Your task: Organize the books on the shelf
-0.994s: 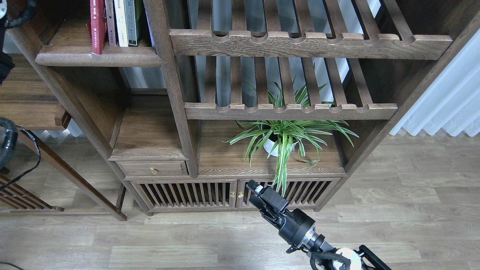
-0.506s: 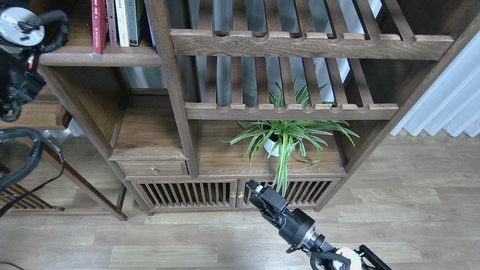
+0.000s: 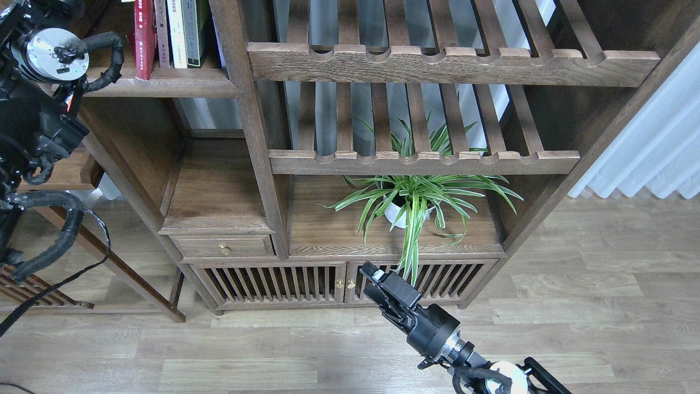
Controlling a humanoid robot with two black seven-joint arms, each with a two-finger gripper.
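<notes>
A red book [image 3: 143, 38] stands upright on the solid brown shelf [image 3: 164, 87] at the top left. A thin brownish spine [image 3: 161, 33] leans right beside it. My left arm comes up the left edge, and its silver wrist disc [image 3: 52, 52] is just left of the shelf's front lip. The arm's far end runs off the top of the view, so its gripper is hidden. My right gripper [image 3: 374, 276] hangs low in front of the cabinet doors, holding nothing. Its dark fingers cannot be told apart.
White [image 3: 176, 33] and grey-green [image 3: 194, 33] books stand to the right of the red one. Two slatted racks [image 3: 426, 60] fill the centre, with a potted spider plant [image 3: 407, 205] below. A wooden side table [image 3: 60, 172] stands at the left, and a curtain [image 3: 656, 137] hangs at the right.
My left arm has risen into view at the top left and moved right, up to the shelf's lip. The right arm and the books have not moved.
</notes>
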